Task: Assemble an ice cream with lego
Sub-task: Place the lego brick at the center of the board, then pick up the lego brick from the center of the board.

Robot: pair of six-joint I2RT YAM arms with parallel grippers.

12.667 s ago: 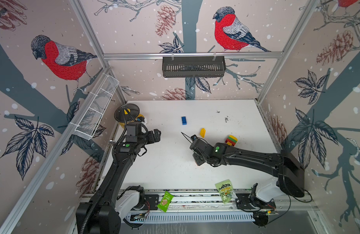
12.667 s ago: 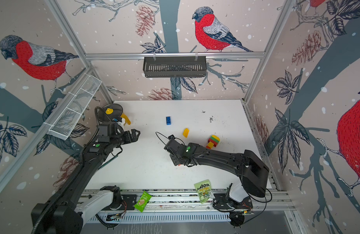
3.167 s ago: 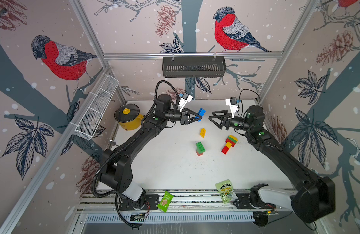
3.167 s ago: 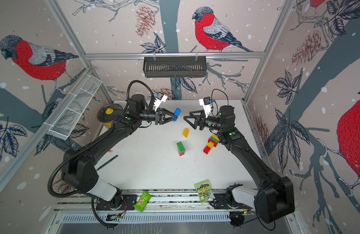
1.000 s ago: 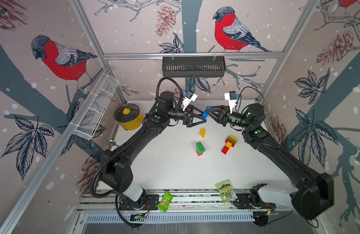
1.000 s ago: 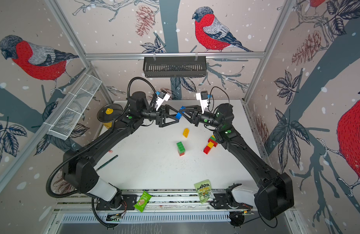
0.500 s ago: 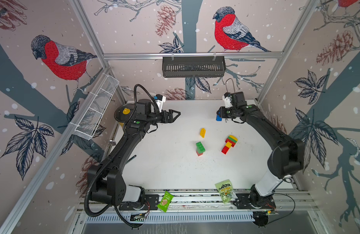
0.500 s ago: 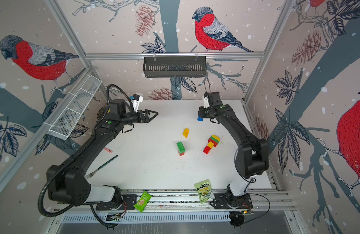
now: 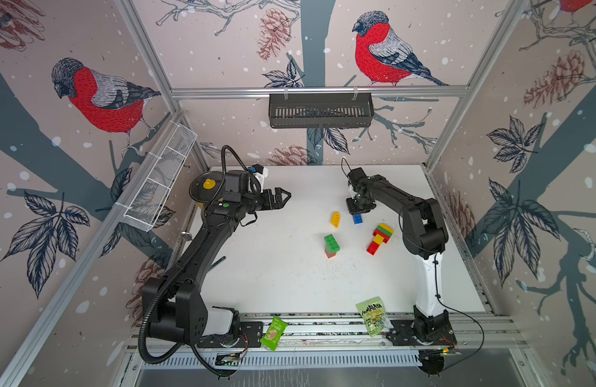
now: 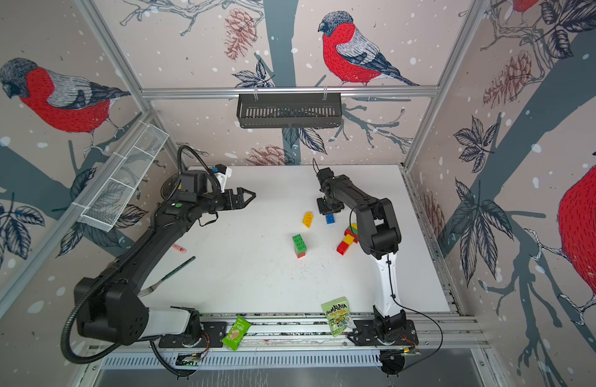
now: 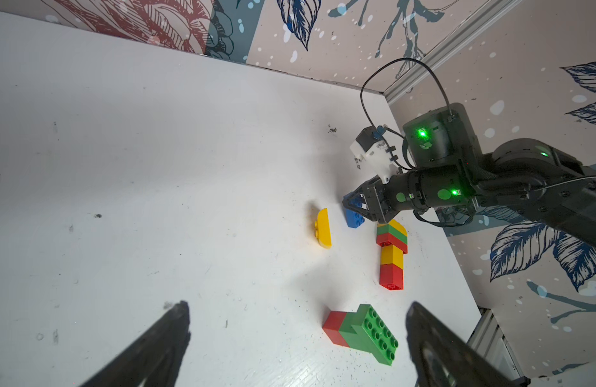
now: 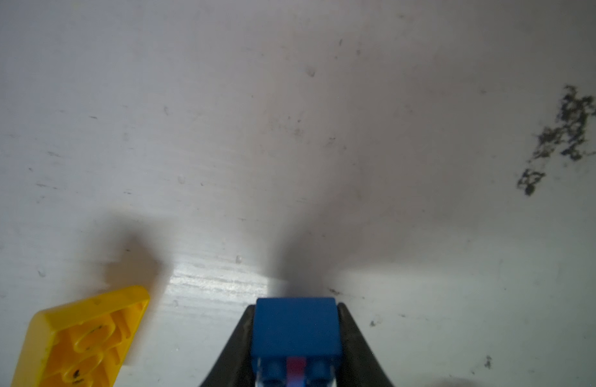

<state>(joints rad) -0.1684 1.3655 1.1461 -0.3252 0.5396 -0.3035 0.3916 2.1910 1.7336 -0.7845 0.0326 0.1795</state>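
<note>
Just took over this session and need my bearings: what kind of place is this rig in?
Probably a lab robot test booth: a white table boxed in by aluminium-framed bird-print panels, left arm and right arm bolted to a front rail, toy bricks scattered.

- The left arm (image 9: 202,248): matte black links, white base segment (image 9: 219,321), ribbed black hose (image 9: 141,338).
- The right arm (image 9: 420,221): black links, white lower link (image 9: 427,288), thin black cable (image 11: 403,59).
- Its wrist: green lights (image 11: 454,192), white camera block (image 11: 373,155).
- The left fingers (image 11: 155,345): black, tapered.

Single bricks (image 9: 335,219) two (blue brick (image 9: 357,218) included); brick stacks (image 9: 378,238) two; snack packets (image 9: 373,316) two
</note>
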